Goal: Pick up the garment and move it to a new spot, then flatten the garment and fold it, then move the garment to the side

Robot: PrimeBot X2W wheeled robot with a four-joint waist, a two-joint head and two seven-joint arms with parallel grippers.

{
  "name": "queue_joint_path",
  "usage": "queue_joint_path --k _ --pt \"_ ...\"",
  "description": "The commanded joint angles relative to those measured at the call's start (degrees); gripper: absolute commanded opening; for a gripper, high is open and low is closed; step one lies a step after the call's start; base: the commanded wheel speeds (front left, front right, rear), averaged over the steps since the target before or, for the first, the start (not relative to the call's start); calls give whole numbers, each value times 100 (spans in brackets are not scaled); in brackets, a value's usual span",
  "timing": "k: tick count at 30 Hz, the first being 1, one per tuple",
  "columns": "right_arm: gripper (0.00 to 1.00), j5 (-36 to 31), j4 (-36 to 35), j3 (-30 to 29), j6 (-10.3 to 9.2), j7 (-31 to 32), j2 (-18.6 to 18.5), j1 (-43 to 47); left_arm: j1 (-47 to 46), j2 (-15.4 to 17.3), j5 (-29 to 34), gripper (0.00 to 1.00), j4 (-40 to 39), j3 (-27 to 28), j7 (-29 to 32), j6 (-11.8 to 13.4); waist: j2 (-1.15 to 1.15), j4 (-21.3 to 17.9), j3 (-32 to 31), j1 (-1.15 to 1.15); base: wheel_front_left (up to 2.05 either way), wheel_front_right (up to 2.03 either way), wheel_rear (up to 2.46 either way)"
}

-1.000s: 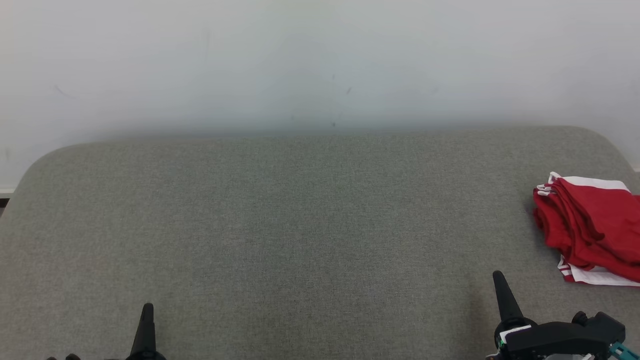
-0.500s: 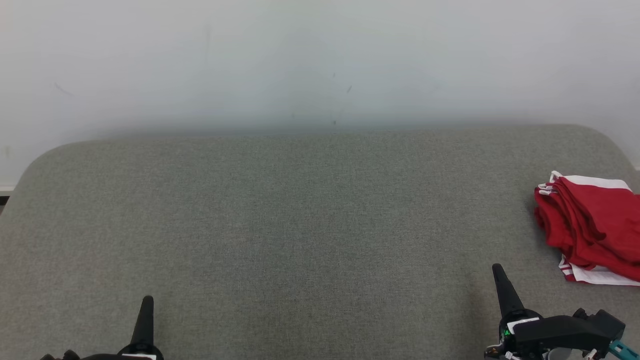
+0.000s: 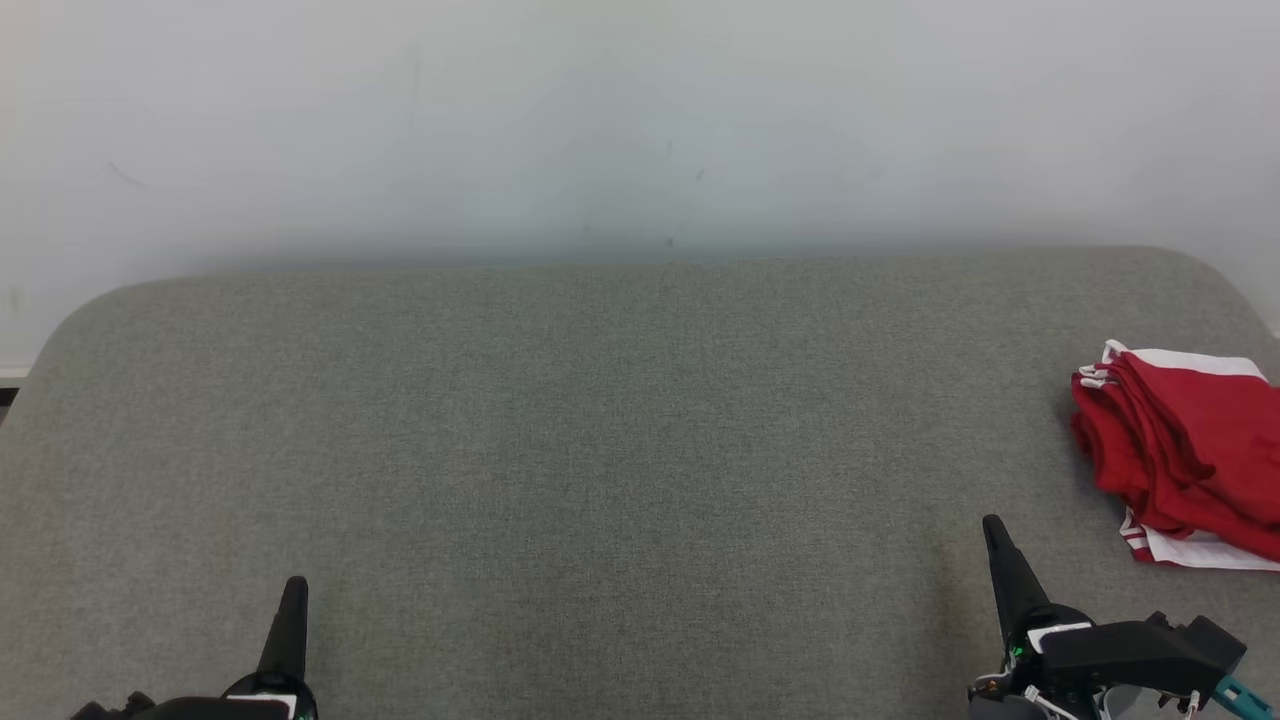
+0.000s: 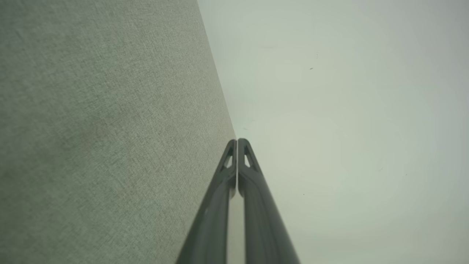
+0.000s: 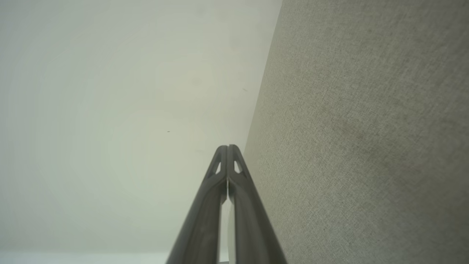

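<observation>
Garment (image 3: pixel 1185 455) lies folded at the gray table's (image 3: pixel 600 430) right edge — left pincer (image 3: pixel 296 588) and right pincer (image 3: pixel 991 524) pressed together, empty.

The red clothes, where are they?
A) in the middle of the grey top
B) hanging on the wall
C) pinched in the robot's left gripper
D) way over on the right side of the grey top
D: the red garment lies at the far right of the grey surface, apart from the right gripper.

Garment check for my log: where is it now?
Head view: the red garment lies at the grey surface's right edge, beyond and right of the right hand.
</observation>
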Motion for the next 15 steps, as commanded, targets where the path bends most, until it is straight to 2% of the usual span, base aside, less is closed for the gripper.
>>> queue_joint_path --k 1,15 --pt "0 109 -34 -13 4 29 10 -84 -100 17 -79 0 -11 24 27 -23 0 1 1 -1 0 0 0" --pt "0 767 -23 -32 4 155 12 -166 -191 18 -703 0 5 77 196 -68 0 10 33 -1 0 0 0"
